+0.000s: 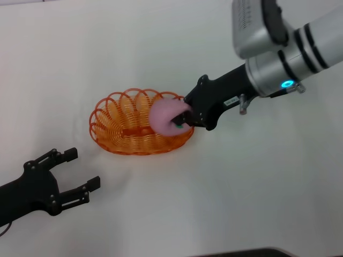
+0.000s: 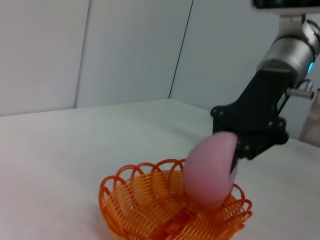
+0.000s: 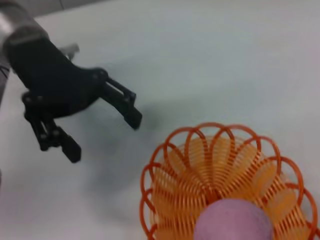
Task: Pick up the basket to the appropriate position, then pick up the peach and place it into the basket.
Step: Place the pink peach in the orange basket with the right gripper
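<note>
The orange wire basket (image 1: 123, 128) sits on the white table, left of centre. My right gripper (image 1: 181, 119) is shut on the pink peach (image 1: 165, 117) and holds it over the basket's right half, just above the floor of the basket. The left wrist view shows the peach (image 2: 209, 170) hanging in the right gripper (image 2: 227, 167) over the basket (image 2: 145, 200). The right wrist view shows the peach (image 3: 233, 220) above the basket (image 3: 200, 160). My left gripper (image 1: 80, 170) is open and empty, on the table in front and left of the basket; it also shows in the right wrist view (image 3: 102, 132).
The white table (image 1: 257, 187) is bare around the basket. A grey wall stands behind the table's far edge in the left wrist view (image 2: 125, 50).
</note>
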